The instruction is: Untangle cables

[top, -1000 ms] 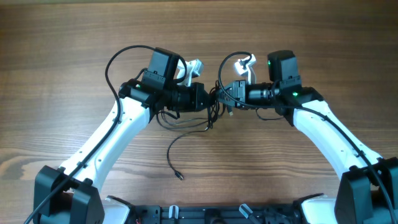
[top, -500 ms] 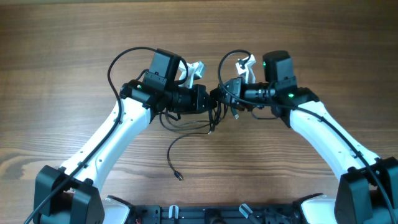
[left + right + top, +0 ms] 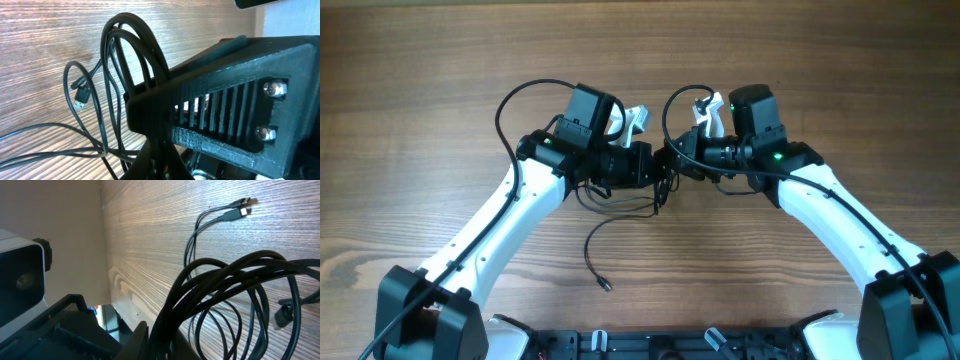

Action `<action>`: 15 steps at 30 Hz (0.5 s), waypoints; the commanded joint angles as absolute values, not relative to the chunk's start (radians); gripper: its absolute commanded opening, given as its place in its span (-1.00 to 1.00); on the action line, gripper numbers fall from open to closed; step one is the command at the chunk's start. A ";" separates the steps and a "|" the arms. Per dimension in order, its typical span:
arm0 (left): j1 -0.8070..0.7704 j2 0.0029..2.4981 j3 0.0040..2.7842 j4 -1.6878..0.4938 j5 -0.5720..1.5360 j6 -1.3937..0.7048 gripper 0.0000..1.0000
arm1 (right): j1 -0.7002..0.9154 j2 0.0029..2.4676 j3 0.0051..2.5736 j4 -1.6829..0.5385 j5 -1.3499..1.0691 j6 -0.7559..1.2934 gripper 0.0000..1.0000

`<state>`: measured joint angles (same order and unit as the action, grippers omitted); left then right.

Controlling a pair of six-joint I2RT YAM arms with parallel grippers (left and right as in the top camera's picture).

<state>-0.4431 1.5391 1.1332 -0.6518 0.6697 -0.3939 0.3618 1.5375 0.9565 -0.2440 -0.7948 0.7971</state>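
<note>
Between the two arms, near the middle of the brown wood-grain table [image 3: 420, 60], the tangle of thin black cables [image 3: 660, 187] is gathered. The left gripper [image 3: 658, 168] is pressed together on several loops, and the right gripper [image 3: 672, 158] pinches another handful just beside it. Both seem to hold many strands at once, so pulling apart could cinch the knot tighter or strain a small plug connector [image 3: 80, 96] instead of freeing one cord. The cords look slim, glossy and springy, arching in overlapping loops. One loose strand [image 3: 592, 245] trails toward the robot's base, and two end plugs [image 3: 241, 207] lie on the wood.
</note>
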 commanded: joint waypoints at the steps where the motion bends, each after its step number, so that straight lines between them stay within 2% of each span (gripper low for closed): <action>1: -0.437 1.525 1.144 -0.664 0.588 -0.367 -0.92 | 0.366 1.554 0.957 -0.255 -0.774 0.790 -0.74; 5: -0.435 1.525 1.144 -0.674 0.540 -0.362 -0.92 | 0.366 1.554 0.957 -0.310 -0.763 0.784 -0.91; 15: -0.434 1.525 1.144 -0.723 0.395 -0.344 -0.90 | 0.366 1.554 0.957 -0.323 -0.798 0.759 -0.91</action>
